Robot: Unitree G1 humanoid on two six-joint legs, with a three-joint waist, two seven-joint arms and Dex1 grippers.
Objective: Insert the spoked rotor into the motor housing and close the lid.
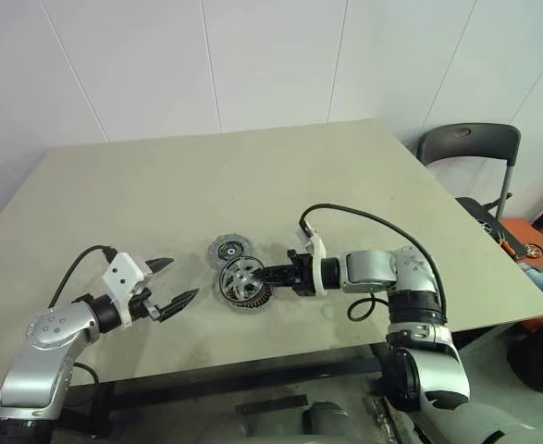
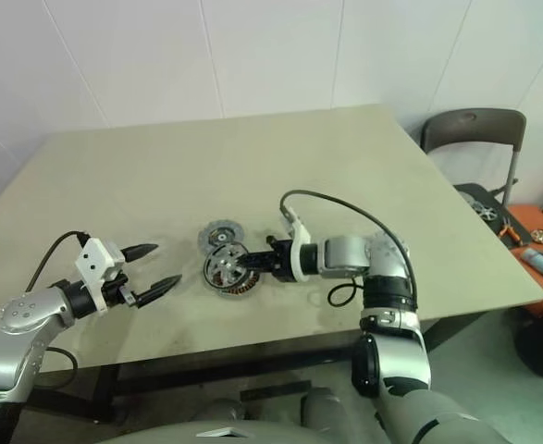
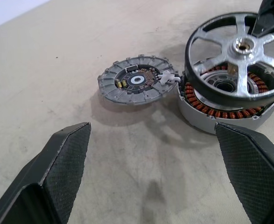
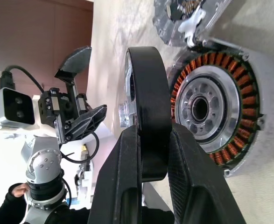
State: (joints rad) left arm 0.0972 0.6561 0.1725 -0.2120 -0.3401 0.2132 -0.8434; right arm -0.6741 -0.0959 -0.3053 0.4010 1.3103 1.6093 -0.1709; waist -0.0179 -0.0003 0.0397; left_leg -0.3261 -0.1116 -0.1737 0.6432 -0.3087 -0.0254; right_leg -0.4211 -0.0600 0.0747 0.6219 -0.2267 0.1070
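Motor housing (image 3: 230, 105) on table (image 1: 345, 185): copper coils exposed, nothing seated inside. R gripper (image 4: 151, 154) clamps spoked rotor (image 3: 237, 56) tilted just above it; lid (image 3: 137, 85) beside. L gripper (image 1: 167, 287) spread wide, empty.

lid (image 1: 227, 248) touches motor housing (image 3: 230, 109) | spoked rotor (image 1: 240, 280) blocks housing top | table (image 1: 160, 185) beyond open

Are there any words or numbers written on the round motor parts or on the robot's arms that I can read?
No readable text anywhere.
The lid: tiny parts on its dark centre, any marks too small to read.
The spoked rotor: bare metal, no writing.
The motor housing: copper coils, no label.
The left gripper and right gripper: no signs.
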